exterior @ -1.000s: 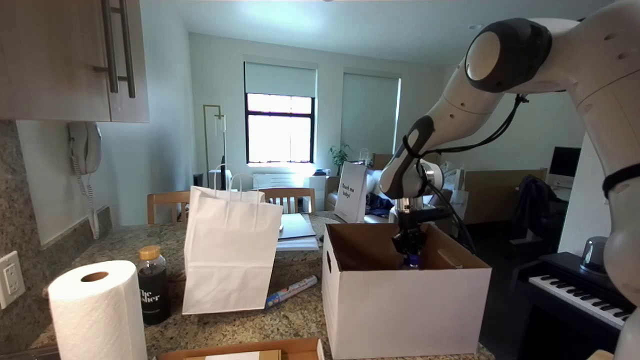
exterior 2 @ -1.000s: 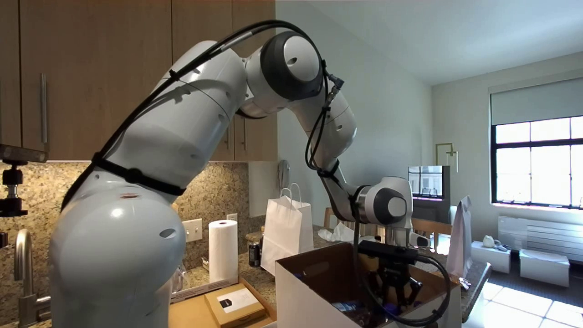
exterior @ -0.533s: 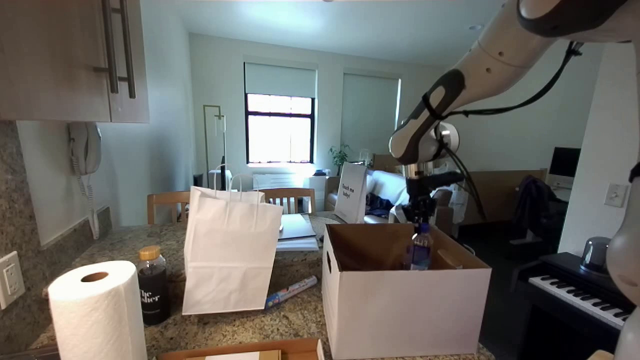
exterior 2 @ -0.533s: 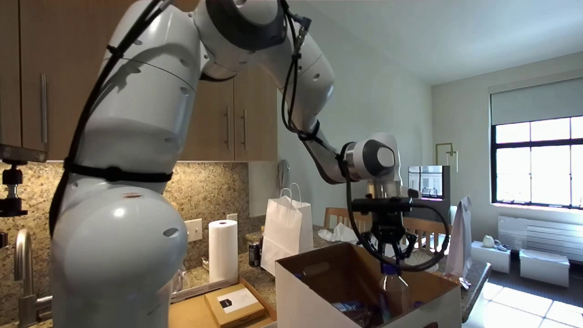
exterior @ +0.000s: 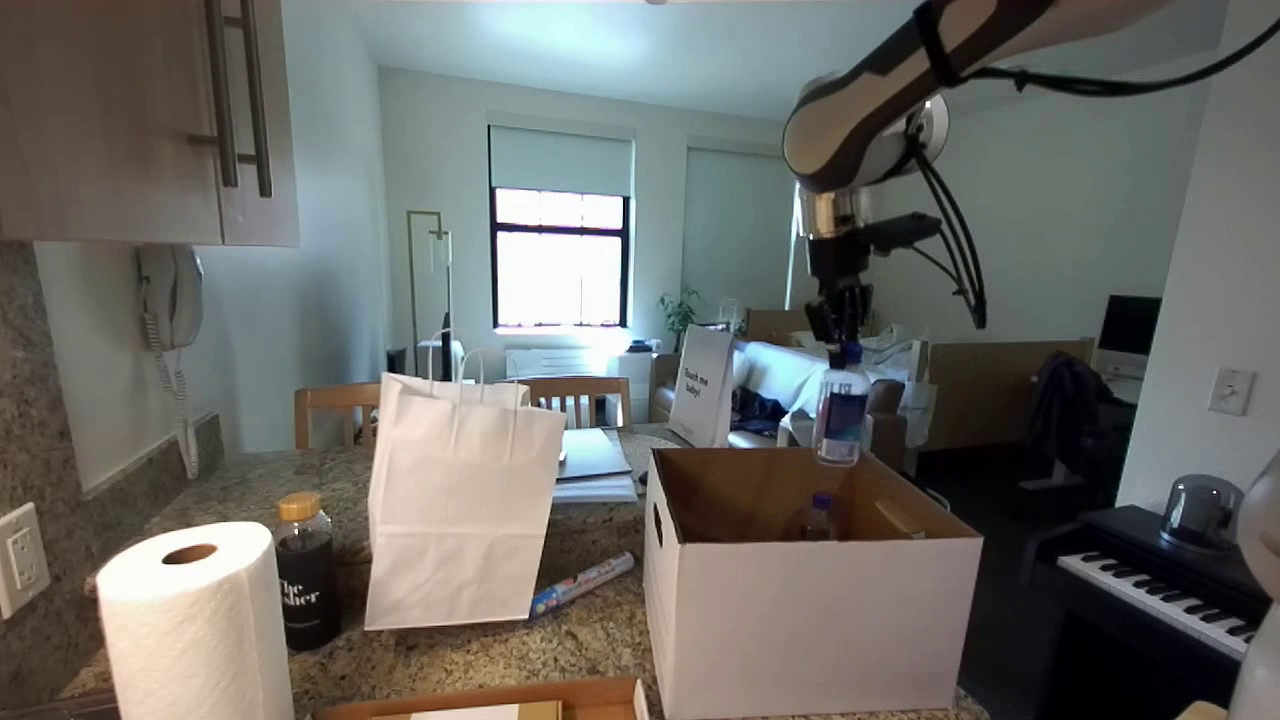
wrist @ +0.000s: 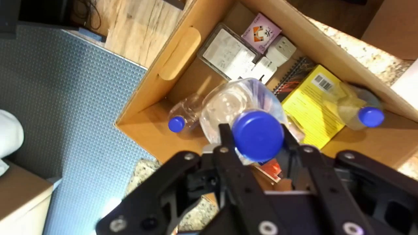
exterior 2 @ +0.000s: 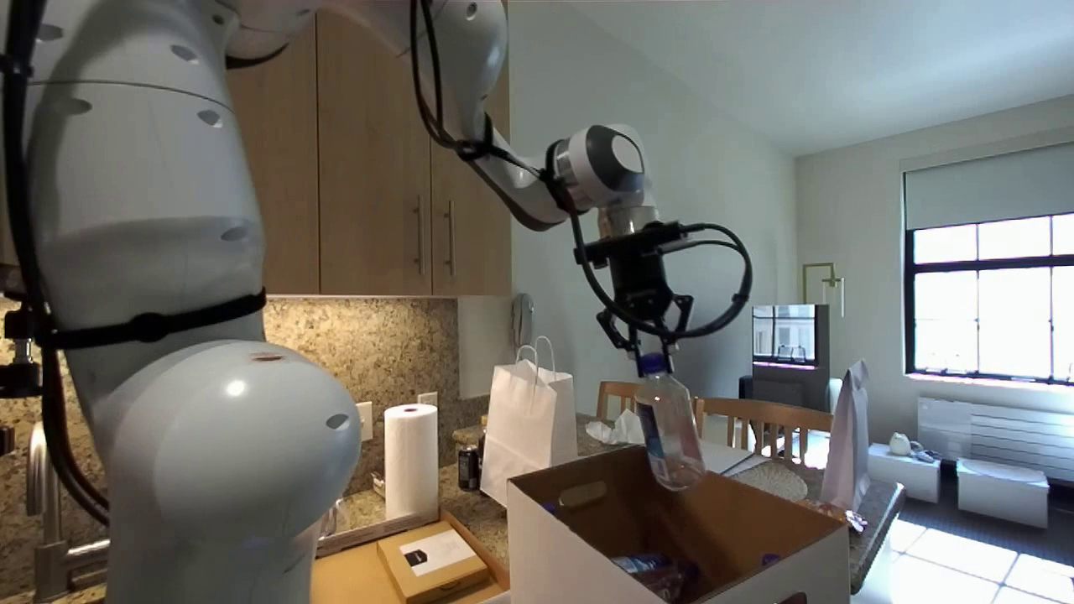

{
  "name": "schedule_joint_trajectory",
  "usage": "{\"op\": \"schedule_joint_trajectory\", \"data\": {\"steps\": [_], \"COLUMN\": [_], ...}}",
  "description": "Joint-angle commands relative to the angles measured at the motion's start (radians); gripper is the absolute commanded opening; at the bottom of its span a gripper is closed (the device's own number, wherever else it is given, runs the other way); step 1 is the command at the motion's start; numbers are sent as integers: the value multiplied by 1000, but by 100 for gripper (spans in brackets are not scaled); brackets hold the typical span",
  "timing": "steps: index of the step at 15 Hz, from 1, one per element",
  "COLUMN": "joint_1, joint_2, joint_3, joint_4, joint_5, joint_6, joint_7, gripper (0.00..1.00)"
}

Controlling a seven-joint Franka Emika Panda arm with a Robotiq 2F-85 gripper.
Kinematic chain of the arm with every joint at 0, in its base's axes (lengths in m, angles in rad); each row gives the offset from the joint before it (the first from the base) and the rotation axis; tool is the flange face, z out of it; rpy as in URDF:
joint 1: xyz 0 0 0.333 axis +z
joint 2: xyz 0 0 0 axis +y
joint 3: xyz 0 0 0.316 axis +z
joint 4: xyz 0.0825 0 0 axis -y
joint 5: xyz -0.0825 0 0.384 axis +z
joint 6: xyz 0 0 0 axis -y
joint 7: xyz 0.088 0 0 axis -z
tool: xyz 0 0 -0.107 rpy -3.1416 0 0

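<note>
Holding a clear bottle by its blue cap, gripper closed snugly; bottle hangs tilted above white box

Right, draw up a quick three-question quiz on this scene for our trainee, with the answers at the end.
1. True or false: the gripper holds a clear bottle at its blue-capped end.
2. In the wrist view, what colour is the barcoded item inside the large white box? A) green B) red C) yellow
3. Apart from the held bottle's, how many round blue caps show in the wrist view?

Key:
1. True.
2. C.
3. Two: one cap toward the picture's left, another cap toward its right.
</note>
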Motion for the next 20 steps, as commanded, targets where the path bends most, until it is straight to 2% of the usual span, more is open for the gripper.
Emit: {"op": "schedule_joint_trajectory", "data": {"steps": [1,5,8,10,12,14,16,18,20], "joint_1": [82,228,331,371,390,403,412,456,518], "joint_2": [-162,-181,-78,8,112,245,381,522,652], "joint_3": [77,201,264,315,364,414,428,402,334], "joint_4": [-45,-46,-49,-52,-46,1,42,126,206], "joint_5": [9,64,201,232,230,158,16,-118,-261], "joint_6": [-86,-126,-74,14,176,289,376,361,396], "joint_7": [-7,20,11,34,111,226,363,494,620], "gripper": [14,14,14,14,14,14,15,14,14]}}
